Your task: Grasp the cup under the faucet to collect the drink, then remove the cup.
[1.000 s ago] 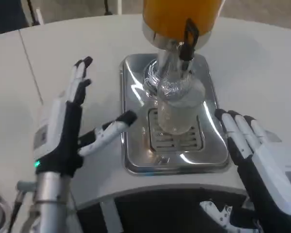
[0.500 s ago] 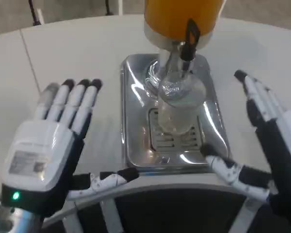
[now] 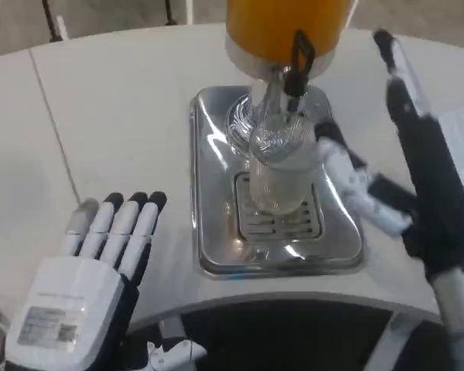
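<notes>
Cup [image 3: 279,171] is clear, probably thin plastic. It stands upright on the slotted grate of the steel drip tray [image 3: 209,232], directly under the faucet [image 3: 296,66] of the orange drink dispenser [image 3: 282,23]. Can't tell the fill level, the wall is too see-through.

Handling guess: light now, heavier once filled. The finely ribbed wall is likely slippery if wet, and it will flex if squeezed hard. Take it at mid-height on the side wall, below the rim, with the thumb opposing the fingers. Keep it vertical on the way out.

Right hand [image 3: 417,170] is closest and sits just beside the cup on its right. Its thumb [image 3: 348,174] points at the cup wall and looks close to it, contact unclear. The fingers [image 3: 398,66] stretch up and away, past the dispenser side. It's wide open and holds nothing. The cup sits off the thumb tip, not yet between thumb and fingers.

Left hand [image 3: 81,290] is well apart from the cup, back up, low over the white table [image 3: 116,108]. Its fingertips point toward the tray's left edge. Fingers are straight and slightly spread, nothing in them.

Risk: closing off-centre could tip the cup on the grate.
</notes>
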